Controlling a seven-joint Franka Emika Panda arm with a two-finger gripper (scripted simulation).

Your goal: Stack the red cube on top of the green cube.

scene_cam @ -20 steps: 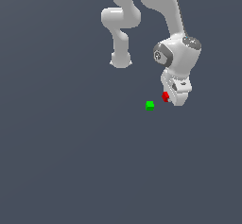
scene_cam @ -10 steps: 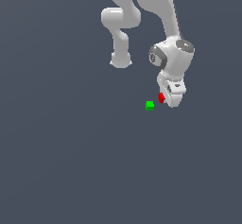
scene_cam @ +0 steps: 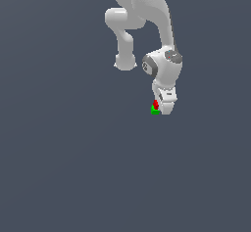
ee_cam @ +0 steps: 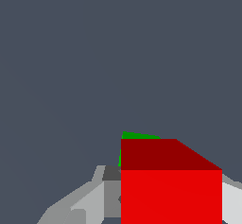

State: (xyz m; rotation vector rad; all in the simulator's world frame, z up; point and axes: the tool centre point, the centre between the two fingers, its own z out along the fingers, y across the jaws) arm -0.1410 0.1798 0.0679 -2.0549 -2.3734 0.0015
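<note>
The red cube (scene_cam: pixel 155 104) sits between the fingers of my gripper (scene_cam: pixel 158 105), which is shut on it. Directly beneath it shows the green cube (scene_cam: pixel 155 111), only its lower edge visible below the red one in the exterior view. In the wrist view the red cube (ee_cam: pixel 170 180) fills the lower middle, held between grey fingers (ee_cam: pixel 85 202), and a thin sliver of the green cube (ee_cam: pixel 137 135) peeks out behind its top edge. Whether the red cube touches the green one I cannot tell.
The white arm (scene_cam: pixel 162 40) reaches down from the top of the exterior view. The floor (scene_cam: pixel 63 167) around the cubes is a plain dark grey surface with nothing else on it.
My gripper has carried the red cube toward the exterior view's left, from beside the green cube to right above it. The green cube has stayed in place.
</note>
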